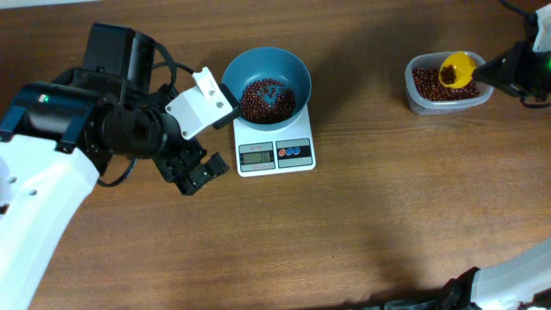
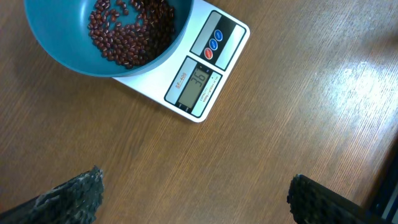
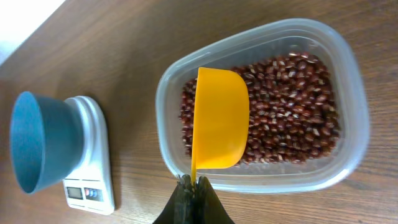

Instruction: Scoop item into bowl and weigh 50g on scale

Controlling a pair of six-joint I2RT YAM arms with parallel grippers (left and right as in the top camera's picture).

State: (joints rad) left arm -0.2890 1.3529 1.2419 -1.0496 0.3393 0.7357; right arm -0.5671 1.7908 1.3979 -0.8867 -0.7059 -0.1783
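Clamped right gripper (image 3: pixel 194 190) on scoop (image 3: pixel 217 118) over tub (image 3: pixel 351 68) beans (image 3: pixel 292 112), pointed leftward at far bowl (image 3: pixel 43 143); held left gripper (image 2: pixel 196 193) wide, empty.

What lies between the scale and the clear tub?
Nothing: only bare table runs between scale and tub, as the overhead view shows.

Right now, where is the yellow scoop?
In the overhead view, the yellow scoop is at far right, over the clear tub of beans, held by the right gripper.
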